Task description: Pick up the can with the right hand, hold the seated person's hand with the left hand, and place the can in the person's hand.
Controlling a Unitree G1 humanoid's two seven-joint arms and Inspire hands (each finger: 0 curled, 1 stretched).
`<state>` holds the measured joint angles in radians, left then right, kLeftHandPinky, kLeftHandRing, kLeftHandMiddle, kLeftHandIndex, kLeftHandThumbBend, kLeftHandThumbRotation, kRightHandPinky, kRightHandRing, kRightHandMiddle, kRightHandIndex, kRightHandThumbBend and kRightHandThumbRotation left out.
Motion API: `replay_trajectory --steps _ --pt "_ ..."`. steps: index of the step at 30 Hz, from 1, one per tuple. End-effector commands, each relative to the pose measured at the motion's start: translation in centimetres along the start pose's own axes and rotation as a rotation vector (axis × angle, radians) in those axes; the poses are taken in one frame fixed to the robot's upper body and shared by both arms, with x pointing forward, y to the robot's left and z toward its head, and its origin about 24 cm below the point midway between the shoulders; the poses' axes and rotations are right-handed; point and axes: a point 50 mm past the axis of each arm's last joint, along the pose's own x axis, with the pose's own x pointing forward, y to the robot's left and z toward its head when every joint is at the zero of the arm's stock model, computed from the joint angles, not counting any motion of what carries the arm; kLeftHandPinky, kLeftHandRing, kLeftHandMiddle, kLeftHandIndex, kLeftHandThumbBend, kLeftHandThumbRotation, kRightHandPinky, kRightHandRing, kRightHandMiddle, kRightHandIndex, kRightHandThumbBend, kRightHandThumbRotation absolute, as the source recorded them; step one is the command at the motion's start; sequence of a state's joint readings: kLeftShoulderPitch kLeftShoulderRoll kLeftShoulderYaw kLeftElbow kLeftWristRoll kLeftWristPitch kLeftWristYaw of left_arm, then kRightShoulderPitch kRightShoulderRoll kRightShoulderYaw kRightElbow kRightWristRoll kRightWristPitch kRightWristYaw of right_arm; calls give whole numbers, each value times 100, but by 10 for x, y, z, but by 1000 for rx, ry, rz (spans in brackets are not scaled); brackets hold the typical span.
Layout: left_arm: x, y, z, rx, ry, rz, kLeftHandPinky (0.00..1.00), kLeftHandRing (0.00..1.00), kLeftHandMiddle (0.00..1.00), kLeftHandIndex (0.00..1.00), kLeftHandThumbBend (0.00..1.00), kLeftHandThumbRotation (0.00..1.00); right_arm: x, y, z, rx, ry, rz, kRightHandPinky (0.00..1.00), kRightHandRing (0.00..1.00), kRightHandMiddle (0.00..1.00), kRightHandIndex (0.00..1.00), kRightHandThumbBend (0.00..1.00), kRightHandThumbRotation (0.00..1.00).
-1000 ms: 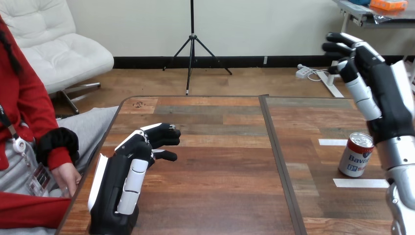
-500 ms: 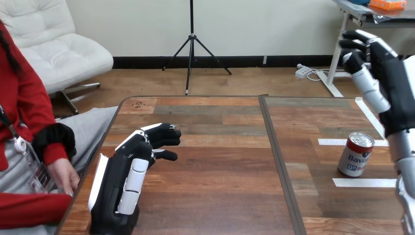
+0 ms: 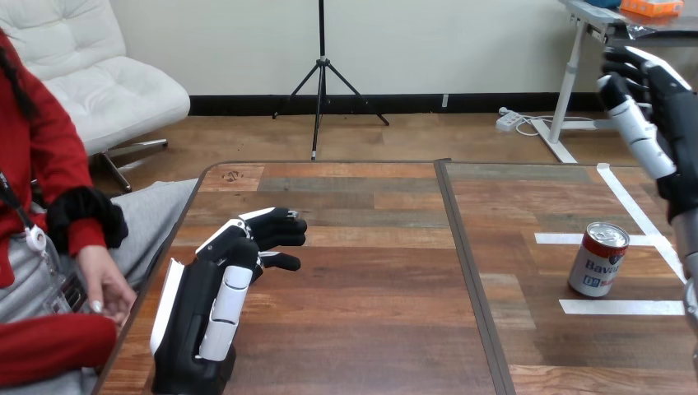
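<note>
A: So, where does the can [image 3: 599, 259] sit?

B: You have it standing upright on the right part of the wooden table [image 3: 370, 280], close to the right edge. It is between two strips of white tape [image 3: 619, 307], one just behind it and one just in front. A slanted strip passes on its right. The can has a silver top and a red and white body, and neither hand touches it.

A: And the right hand?

B: Your right hand [image 3: 658, 115] is raised at the view's upper right, well above the can and apart from it. Its fingers point to the left, only slightly bent and spread wide, with nothing between them and the thumb. The view's edge cuts off part of the hand.

A: The left one?

B: Your left hand [image 3: 216, 296] is held above the left part of the table, near the front corner, across the dark seam [image 3: 465, 263] from the can. Its fingers are loosely bent with their tips towards the right. The thumb lies just below them with a gap between, and the hand grips nothing.

A: Where is the person?

B: You see the person's hand [image 3: 109, 290] at the view's left, just off the table's left edge and hanging low with loose fingers. It is beside your left hand but apart from it, and well apart from the can.
</note>
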<state>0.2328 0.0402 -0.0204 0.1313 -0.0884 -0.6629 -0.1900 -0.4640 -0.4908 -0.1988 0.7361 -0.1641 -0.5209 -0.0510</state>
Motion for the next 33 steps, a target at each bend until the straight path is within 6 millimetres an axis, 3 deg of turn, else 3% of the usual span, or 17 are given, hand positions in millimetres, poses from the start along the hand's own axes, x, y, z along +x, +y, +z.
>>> replay_trajectory --steps 1,19,33 --pt "14 -1 10 9 -72 -5 58 68 68 66 62 94 19 -11 6 -20 4 -28 75 85 85 85 72 91" --pt "15 -1 10 -6 -73 1 57 67 67 65 63 93 16 -12 -25 -36 196 9 82 90 93 91 78 84" --pt "14 0 10 0 -74 -1 56 66 67 65 63 94 11 -8 -42 -64 354 39 85 95 97 96 94 84"
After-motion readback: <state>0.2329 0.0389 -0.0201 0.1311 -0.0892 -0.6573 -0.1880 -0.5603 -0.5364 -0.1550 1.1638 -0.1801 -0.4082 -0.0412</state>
